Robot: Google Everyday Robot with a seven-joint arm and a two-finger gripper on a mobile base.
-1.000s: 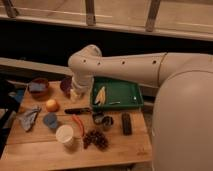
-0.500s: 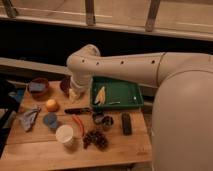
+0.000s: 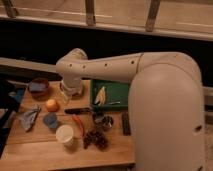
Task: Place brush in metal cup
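The long, thin, black-handled brush (image 3: 79, 110) lies flat mid-table, its right end near the small shiny silver metal cup (image 3: 106, 122). The gripper (image 3: 70, 94) hangs behind the handle, toward the far edge; its grip cannot be told. The wooden table (image 3: 45, 156) shows bare board along the near edge.

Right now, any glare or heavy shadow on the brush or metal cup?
Camera view: dim warm light, no glare; the brush reads dark on the pale table, and the metal cup shows only faint glints. Camera view: black band behind the table, brighter strip at top. The gripper hangs left of the green tray, not in deep shadow.
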